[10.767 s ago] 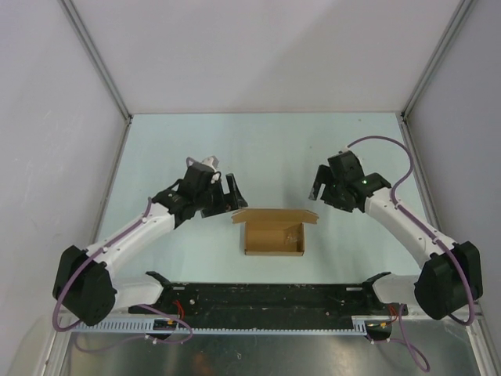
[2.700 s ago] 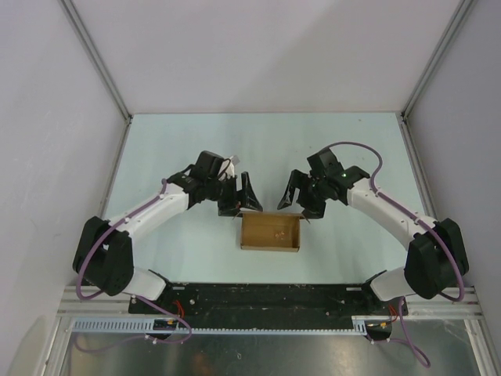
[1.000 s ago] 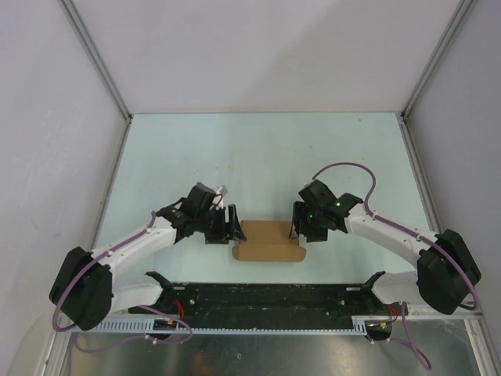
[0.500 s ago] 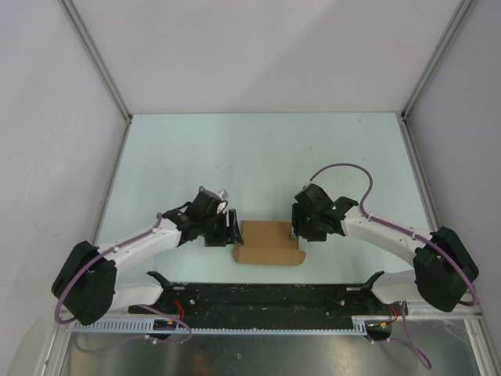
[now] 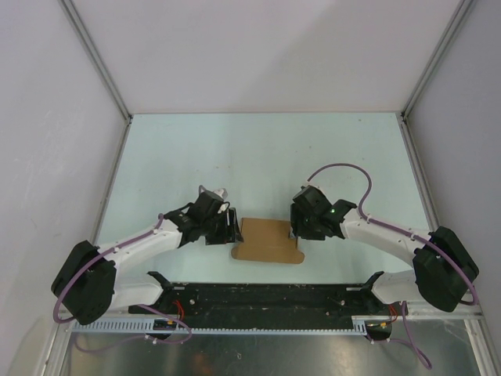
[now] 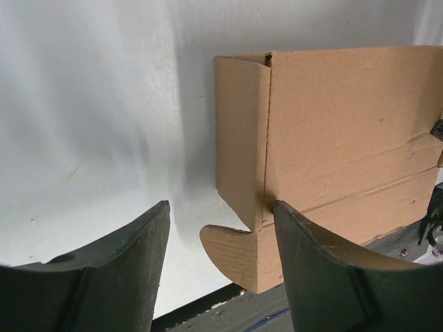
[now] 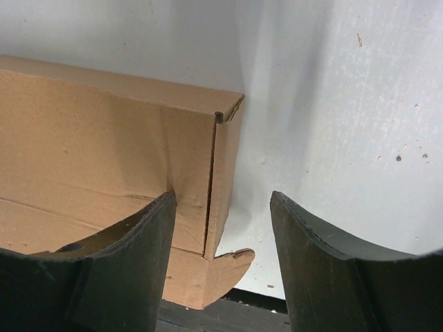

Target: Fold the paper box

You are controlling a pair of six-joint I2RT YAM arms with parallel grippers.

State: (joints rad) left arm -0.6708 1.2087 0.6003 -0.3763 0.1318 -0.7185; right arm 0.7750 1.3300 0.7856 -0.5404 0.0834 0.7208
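Pale green tabletop [image 5: 258,157] fills the floor of a white-walled booth, with a black rail [image 5: 266,296] along its near edge. Just beyond the rail lies the paper box [image 5: 268,241], lid down, its long axis running left to right between the arms. The left gripper [image 5: 228,227] is at its left end and the right gripper [image 5: 295,227] at its right end, equally near. Both have their fingers spread and hold nothing. Each straddles an end wall, with one finger over the lid and the other over bare table. A rounded tab [image 6: 232,245] sticks out loose at each near corner. Whether any finger touches the cardboard cannot be made out, and the inside is hidden.
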